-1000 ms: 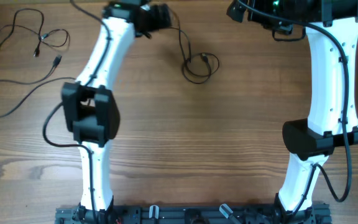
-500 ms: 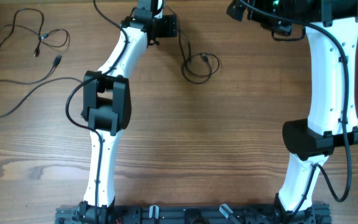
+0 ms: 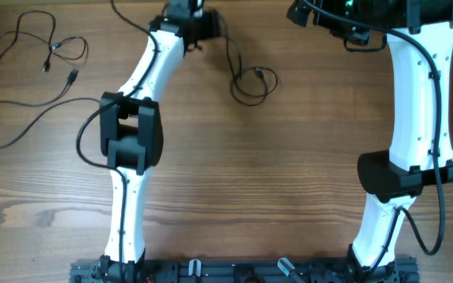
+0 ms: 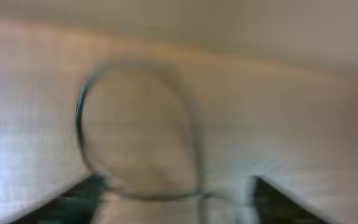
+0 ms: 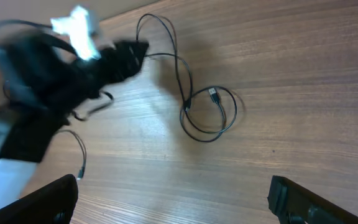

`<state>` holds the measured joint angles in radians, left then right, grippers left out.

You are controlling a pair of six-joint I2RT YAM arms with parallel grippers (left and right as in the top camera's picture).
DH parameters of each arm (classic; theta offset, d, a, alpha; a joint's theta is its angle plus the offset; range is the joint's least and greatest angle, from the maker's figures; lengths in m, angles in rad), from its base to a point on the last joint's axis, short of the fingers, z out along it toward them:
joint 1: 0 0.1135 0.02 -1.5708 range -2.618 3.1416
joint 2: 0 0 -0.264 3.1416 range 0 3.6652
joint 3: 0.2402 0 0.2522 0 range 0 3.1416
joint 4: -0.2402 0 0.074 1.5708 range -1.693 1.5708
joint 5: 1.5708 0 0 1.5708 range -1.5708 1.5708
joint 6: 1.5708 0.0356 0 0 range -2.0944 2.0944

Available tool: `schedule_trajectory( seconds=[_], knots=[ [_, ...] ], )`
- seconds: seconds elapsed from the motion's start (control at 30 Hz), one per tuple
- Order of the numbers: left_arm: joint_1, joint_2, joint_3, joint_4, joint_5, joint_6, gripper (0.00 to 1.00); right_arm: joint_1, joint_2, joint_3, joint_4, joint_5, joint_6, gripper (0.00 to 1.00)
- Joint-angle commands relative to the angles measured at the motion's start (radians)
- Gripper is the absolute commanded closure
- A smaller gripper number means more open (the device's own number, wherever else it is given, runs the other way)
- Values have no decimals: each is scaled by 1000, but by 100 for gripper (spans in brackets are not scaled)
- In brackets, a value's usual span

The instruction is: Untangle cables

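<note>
**A:** Where do the cables lie?

**B:** Flat on the wooden desk (image 3: 289,181), in two places. A looped cable (image 5: 186,109) sits near the far edge, between the two arms. The other cables (image 3: 52,45) are spread over the far left corner, well apart from it.

**A:** Which way does the looped one run?

**B:** The loop is roughly round. From its crossing two strands run toward the far edge, then bend left to the tip of the left arm (image 3: 144,79). A small plug (image 5: 214,93) lies inside the loop.

**A:** And the left group?

**B:** Thin, loose loops with a plug end (image 3: 72,76) on the near side. One long strand sweeps out to the left edge of the desk.

**A:** The left jaws?

**B:** The wrist view is blurred, but they stand apart, with a ring of cable on the desk ahead of them. Whether the strands touch them, I cannot tell.

**A:** The right jaws?

**B:** Spread wide above the desk, grasping nothing. The looped cable lies ahead of them.
</note>
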<state>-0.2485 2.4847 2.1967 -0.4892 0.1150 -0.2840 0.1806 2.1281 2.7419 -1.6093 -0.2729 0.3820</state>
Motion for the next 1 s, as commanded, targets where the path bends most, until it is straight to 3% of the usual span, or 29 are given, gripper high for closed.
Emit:
schedule_trajectory(
  seconds=[0.0, 0.13, 0.2, 0.33, 0.5, 0.7, 0.73, 0.8, 0.83, 0.9, 0.97],
  knots=[
    [2, -56, 16, 63, 19, -118, 0, 5, 11, -2, 1, -16, 11, 0],
    [2, 34, 15, -16, 3, -612, 0, 5, 11, -2, 1, -16, 11, 0],
    [2, 52, 15, -54, 4, -729, 0, 5, 11, -2, 1, -16, 11, 0],
    [2, 97, 14, -21, 0, -801, 3, 5, 11, -2, 1, -16, 10, 0],
    [3, 108, 14, 75, -4, -801, 39, 5, 11, -2, 1, -16, 11, 0],
    [-13, 159, 14, 64, 0, -800, 41, 5, 11, -2, 1, -36, 13, 0],
    [-13, 163, 14, 64, -4, -794, 47, 5, 11, -2, 1, -36, 13, 0],
    [-12, 163, 14, 64, -31, -782, 69, 5, 11, -2, 1, -36, 13, 0],
    [-8, 159, 14, 75, -26, -687, 96, 5, 11, -2, 1, -35, 13, 0],
    [3, 126, 14, 50, -26, -530, 96, 5, 11, -2, 2, -35, 13, 0],
    [11, 43, 14, -10, -27, -449, 96, 5, 11, -2, 5, -35, 11, 0]
  ],
)
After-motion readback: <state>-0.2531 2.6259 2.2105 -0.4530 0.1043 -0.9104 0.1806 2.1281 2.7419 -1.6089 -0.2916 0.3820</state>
